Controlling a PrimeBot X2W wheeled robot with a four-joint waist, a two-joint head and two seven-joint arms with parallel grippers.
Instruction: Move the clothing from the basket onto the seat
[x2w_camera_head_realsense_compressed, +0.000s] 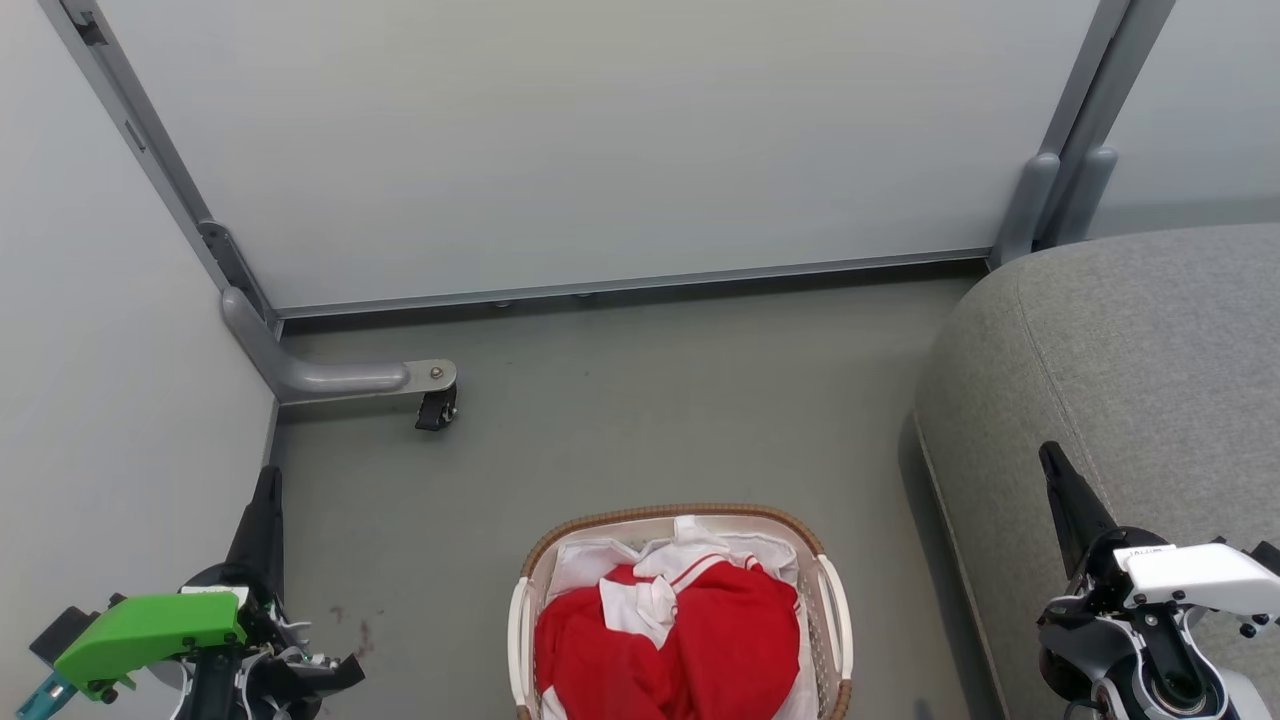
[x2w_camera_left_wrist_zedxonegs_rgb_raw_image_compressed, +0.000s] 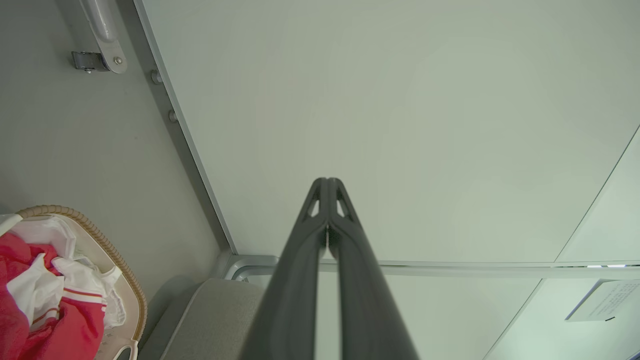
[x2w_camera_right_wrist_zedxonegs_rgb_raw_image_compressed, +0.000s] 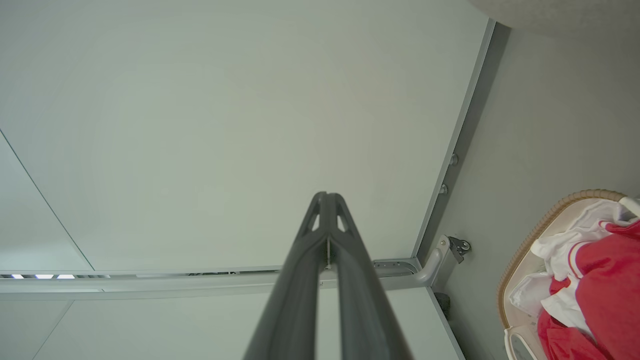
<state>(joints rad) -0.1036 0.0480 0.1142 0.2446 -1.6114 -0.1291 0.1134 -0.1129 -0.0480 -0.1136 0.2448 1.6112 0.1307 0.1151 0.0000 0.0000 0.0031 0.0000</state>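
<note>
Head view, one basket (x2w_camera_head_realsense_compressed: 680, 513) holding red clothing (x2w_camera_head_realsense_compressed: 705, 640), one seat (x2w_camera_head_realsense_compressed: 1150, 350), left gripper (x2w_camera_head_realsense_compressed: 267, 485), right gripper (x2w_camera_head_realsense_compressed: 1052, 460), both closed

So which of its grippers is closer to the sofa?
Right. The right gripper is at the sofa's edge; the left gripper is on the far side of the basket, by the wall.

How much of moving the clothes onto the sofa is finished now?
Nothing looks done: the red clothing lies in the basket, and the seat looks bare where visible. Nothing is in hand: the left gripper and right gripper are shut and empty. All the moving is left.
</note>
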